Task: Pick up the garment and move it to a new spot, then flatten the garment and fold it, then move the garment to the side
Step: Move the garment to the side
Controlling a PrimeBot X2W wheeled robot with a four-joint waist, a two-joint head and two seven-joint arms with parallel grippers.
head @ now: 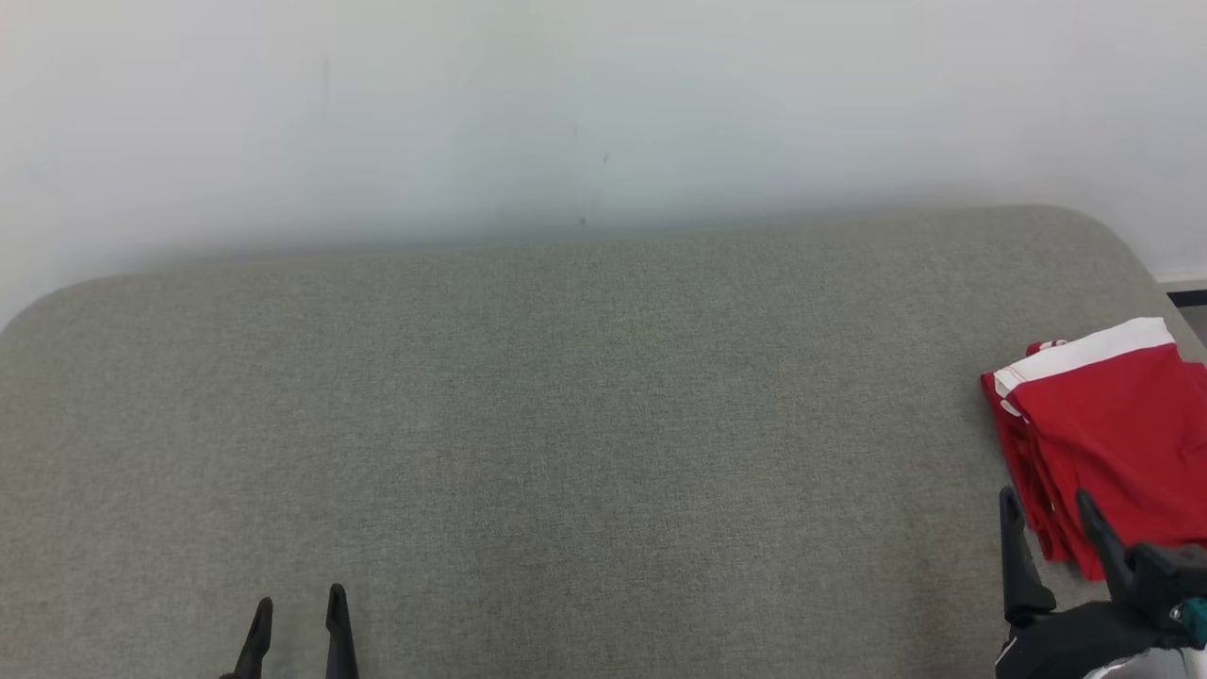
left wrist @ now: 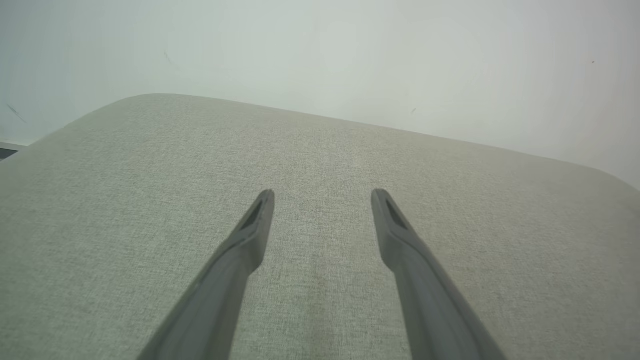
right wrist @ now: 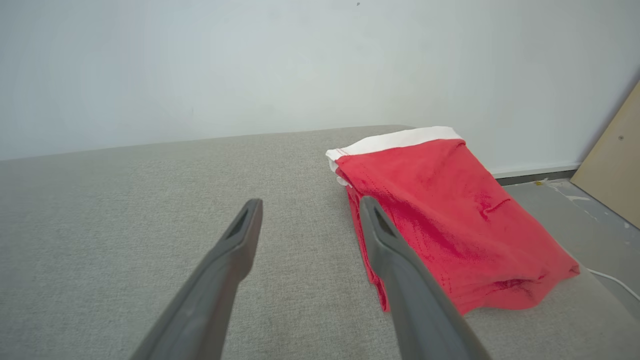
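Note:
The garment point(head: 1113, 434) is red with a white band, folded into a compact stack at the right end of the grey cushion point(head: 566, 424). From the right wrist it appears as the same folded red garment point(right wrist: 450, 220), its white band at the far end. My right gripper point(head: 1051, 505) stands open just left of the garment's near corner, nothing between its fingers; in its own wrist view the right gripper point(right wrist: 310, 205) has one finger overlapping the cloth's left edge. My left gripper point(head: 300, 604) is open at the lower left over bare cushion, also seen as the left gripper point(left wrist: 322, 196).
A pale wall point(head: 603, 113) runs behind the cushion. Right of the cushion's end lie grey floor point(right wrist: 590, 220), a white cable point(right wrist: 615, 282) and a leaning tan board point(right wrist: 615, 160). The garment lies close to the cushion's right edge.

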